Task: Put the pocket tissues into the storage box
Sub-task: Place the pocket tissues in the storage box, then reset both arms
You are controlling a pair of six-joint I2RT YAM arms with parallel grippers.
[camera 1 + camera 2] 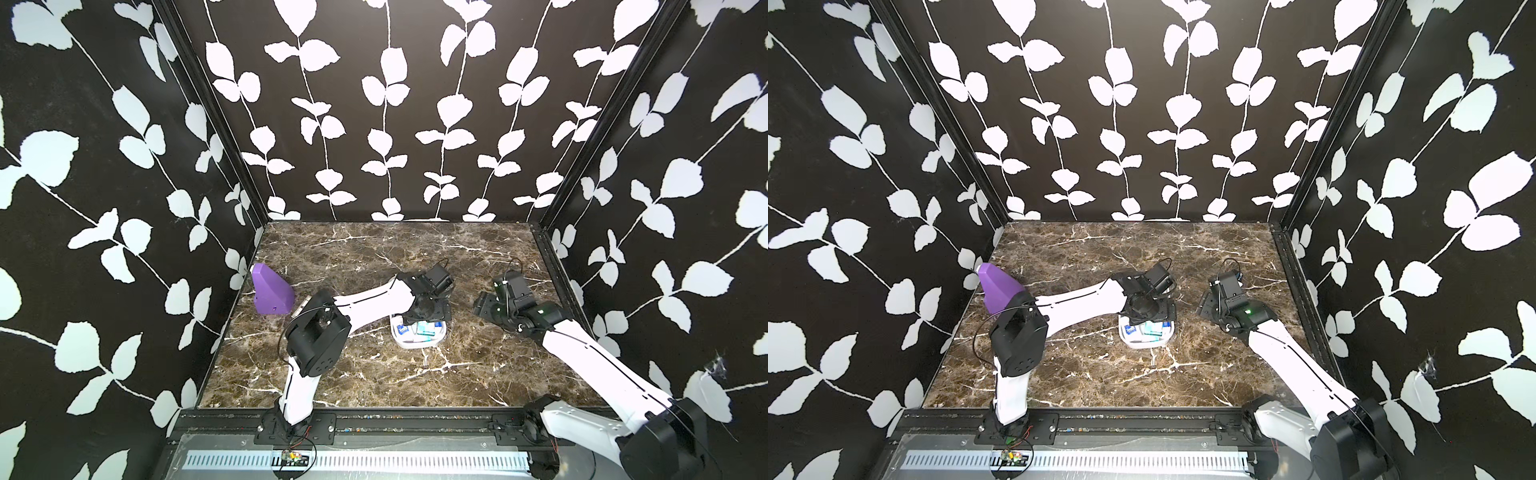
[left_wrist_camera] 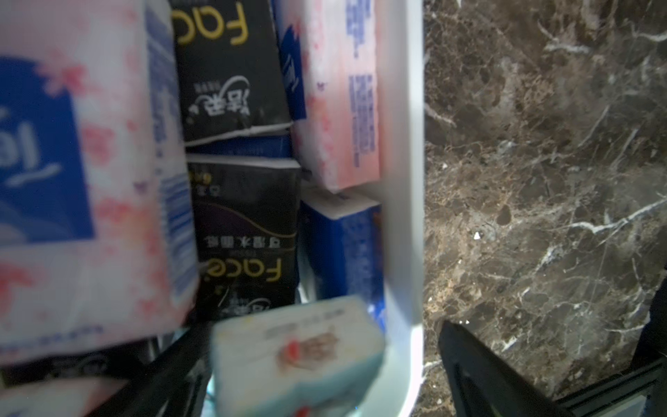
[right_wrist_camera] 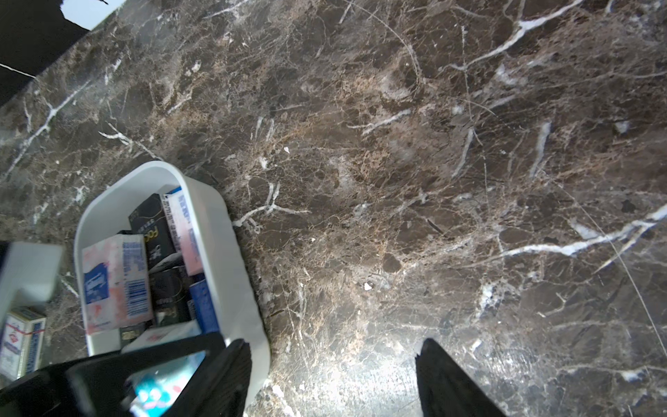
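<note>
Both top views are bright and sharp, with walls (image 1: 83, 208) bent at the edges. The packs (image 2: 79, 180) are blurred in the left wrist view. Glare is seen on the counter (image 3: 361, 375).

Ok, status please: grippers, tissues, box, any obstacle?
Left gripper open over storage box, teal pack between jaws. Right gripper open, empty. One stray pack seemingly outside box. Purple wedge-shaped object near left arm.

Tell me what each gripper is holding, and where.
Nothing is gripped. The left gripper is open over the storage box, a pale teal tissue pack loose between its fingers. The right gripper is open over the table.
</note>
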